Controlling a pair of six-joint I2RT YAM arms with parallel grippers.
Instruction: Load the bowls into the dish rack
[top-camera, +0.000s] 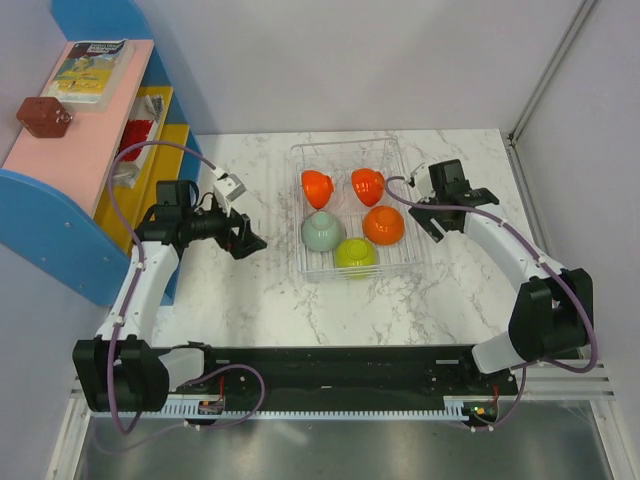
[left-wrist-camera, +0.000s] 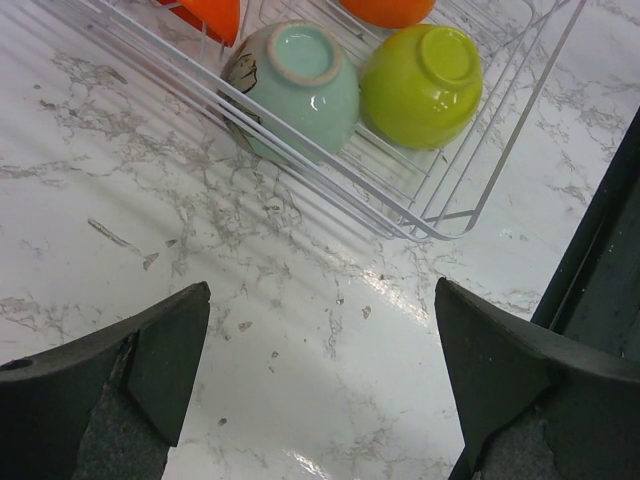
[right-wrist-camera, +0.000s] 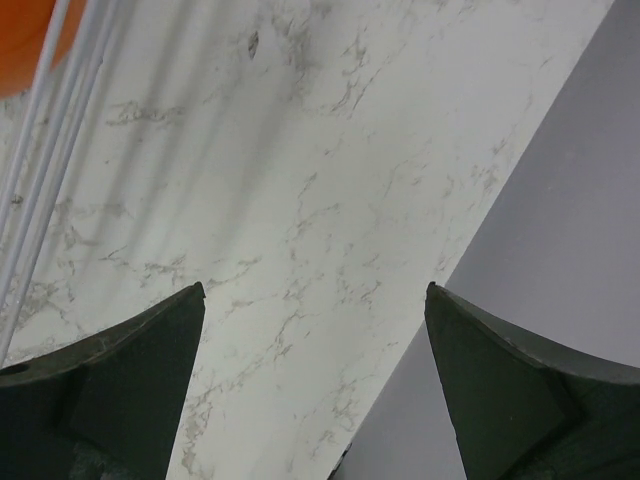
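Both sets of jaws are hanging wide open and empty over the counter (top-camera: 260, 300), the left gripper (left-wrist-camera: 320, 290) near the dish rack (top-camera: 345, 147), the right gripper (right-wrist-camera: 315, 290) beside its right wall. All five bowls (top-camera: 355, 252) are sitting inside the rack. Loading is looking finished, and the next move is likely calling only for the arms to back clear.

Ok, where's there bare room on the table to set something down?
The table is bare in front of the dish rack, and between its left wall and the left gripper. The rack is crowded with five bowls.
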